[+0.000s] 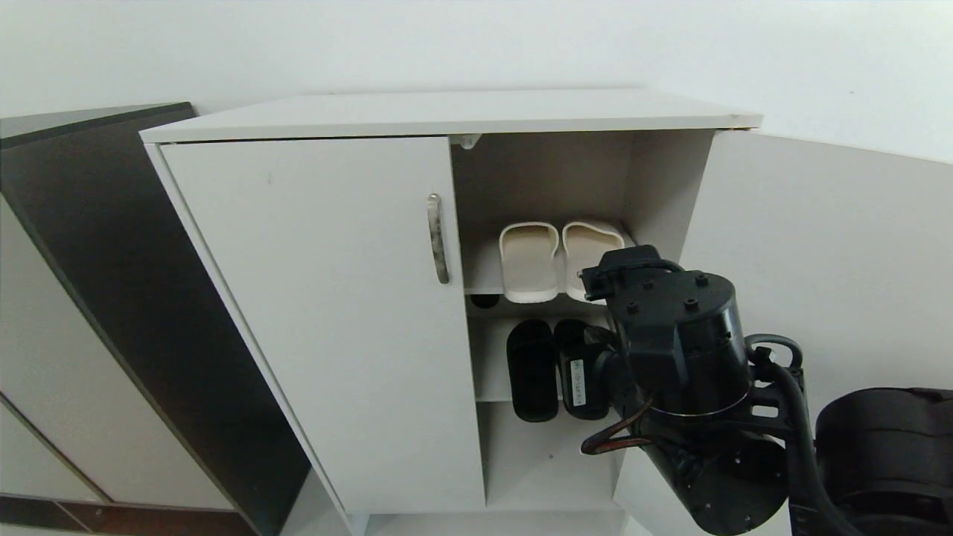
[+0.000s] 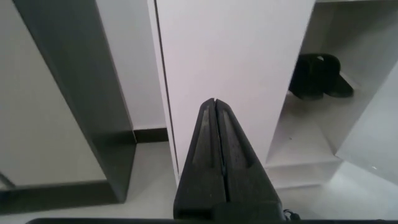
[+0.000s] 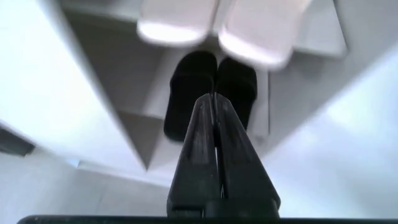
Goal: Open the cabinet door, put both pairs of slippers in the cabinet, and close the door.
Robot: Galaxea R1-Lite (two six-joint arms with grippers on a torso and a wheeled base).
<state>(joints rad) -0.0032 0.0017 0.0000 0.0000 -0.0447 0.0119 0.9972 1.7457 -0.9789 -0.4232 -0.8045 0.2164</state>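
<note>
At far left a dark panel (image 1: 112,260) stands beside the white cabinet (image 1: 447,112). The cabinet's left door (image 1: 320,320) is shut, with a metal handle (image 1: 438,238) upright near its inner edge. My left gripper (image 2: 214,101) hangs low in front of this door, fingers pressed together, holding nothing.

The right half of the cabinet is open. On its upper shelf (image 1: 480,279) a pair of white slippers (image 1: 528,260) lies side by side, heels toward me. On the shelf below, a pair of black slippers (image 1: 532,368) lies the same way. My right gripper (image 3: 214,96) is in front of the black pair, fingers closed on nothing.

The right door (image 1: 819,246) is swung wide open at far right.

A small white label (image 1: 577,376) shows on the dark end of my right arm; its print is too small to read.
</note>
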